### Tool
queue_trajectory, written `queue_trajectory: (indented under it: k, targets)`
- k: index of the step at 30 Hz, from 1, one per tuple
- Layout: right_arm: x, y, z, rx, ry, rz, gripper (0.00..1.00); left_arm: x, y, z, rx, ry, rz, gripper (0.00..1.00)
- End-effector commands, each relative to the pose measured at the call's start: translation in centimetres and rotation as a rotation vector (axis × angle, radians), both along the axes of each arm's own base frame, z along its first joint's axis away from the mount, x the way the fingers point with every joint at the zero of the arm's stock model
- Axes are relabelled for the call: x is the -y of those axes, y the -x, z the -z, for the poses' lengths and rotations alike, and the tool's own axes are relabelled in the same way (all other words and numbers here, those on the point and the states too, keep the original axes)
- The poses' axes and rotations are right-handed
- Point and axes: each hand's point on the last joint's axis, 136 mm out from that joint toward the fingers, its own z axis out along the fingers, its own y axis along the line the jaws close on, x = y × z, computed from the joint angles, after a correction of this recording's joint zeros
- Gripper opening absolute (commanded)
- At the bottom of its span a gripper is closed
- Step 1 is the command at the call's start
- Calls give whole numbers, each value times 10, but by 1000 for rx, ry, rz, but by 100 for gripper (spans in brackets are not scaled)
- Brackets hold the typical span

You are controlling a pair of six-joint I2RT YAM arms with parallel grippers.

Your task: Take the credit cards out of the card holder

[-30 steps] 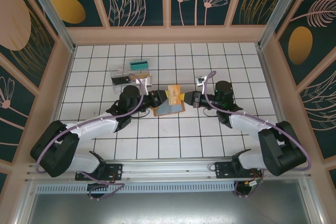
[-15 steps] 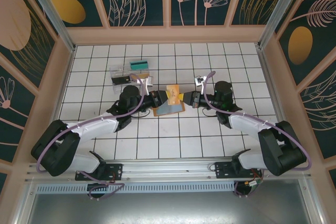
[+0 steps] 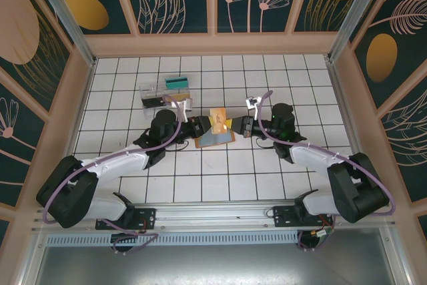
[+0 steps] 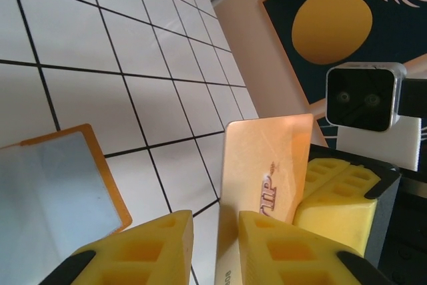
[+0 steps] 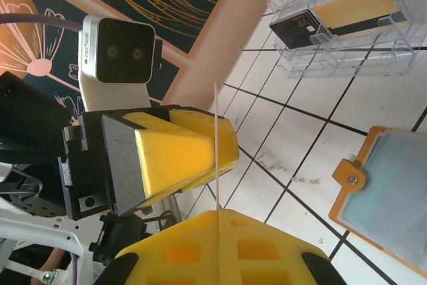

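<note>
The card holder [image 3: 215,139] lies flat on the white tiles, orange-brown with a pale blue-grey face [image 4: 53,191], also at the right edge of the right wrist view [image 5: 393,198]. A gold credit card [image 4: 267,165] is held on edge above the tiles between the two grippers [image 3: 219,118]. My right gripper [image 5: 219,238] is shut on one end of the card, which shows there as a thin line [image 5: 217,138]. My left gripper [image 4: 217,245] straddles the other end. The card rests against one finger [image 4: 293,245], with a gap to the other, so it stands open.
A clear plastic tray [image 3: 165,91] with teal, black and tan pieces sits behind the left gripper, about two tiles back [image 5: 347,18]. Wooden walls with dark panels ring the tiled floor [image 3: 267,165]. Both arms reach in from the near edge.
The grippers and the card stay almost where they were. The left arm's near links have shifted slightly, and the right gripper has edged a little to the left.
</note>
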Motion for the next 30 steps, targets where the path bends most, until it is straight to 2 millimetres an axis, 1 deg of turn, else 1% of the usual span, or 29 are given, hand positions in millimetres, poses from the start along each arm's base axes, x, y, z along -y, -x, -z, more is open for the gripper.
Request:
queue_trajectory:
  k: [1,3,7,10,11,13,14,15,17,19,21,23,25,27,28,29,30]
  targets:
    - [-7,1,-18,55,-38,-38,0,7,7,-13,35,66,68,23]
    - [-7,0,-17,54,-37,-34,0,9,12,-17,46,89,91,19]
    - [-7,-1,-16,54,-34,-32,0,8,17,-26,70,112,108,6]
    - [-8,-2,-15,52,-35,-35,0,6,22,-34,91,128,118,0]
    - [-8,-2,-15,53,-34,-34,7,5,21,-34,94,125,112,0]
    - [-7,-4,-13,53,-25,-21,36,2,19,-33,100,99,94,0]
    - [-7,-5,-12,55,-12,-11,45,0,18,-32,103,80,81,0]
    - [-4,-7,-10,57,1,10,51,-1,16,-31,105,60,71,0]
    - [2,-11,-7,70,33,51,58,-6,11,-26,105,-8,40,0]
    - [8,-13,-4,87,62,92,64,-14,4,-15,98,-117,-1,0]
    - [14,-12,-5,114,81,125,69,-26,-6,-4,96,-251,-57,0]
    - [20,-13,-5,147,106,176,72,-40,-16,4,112,-395,-105,0]
    - [27,-14,-5,180,119,219,75,-56,-26,5,139,-521,-164,0]
    - [34,-14,-8,212,117,267,80,-70,-35,-1,208,-620,-214,0]
    - [36,-12,-10,227,107,286,84,-72,-38,-5,264,-665,-206,0]
    - [39,-12,-12,231,93,310,97,-76,-40,-8,315,-716,-199,0]
    - [41,-11,-13,238,84,328,99,-81,-42,-9,353,-772,-201,0]
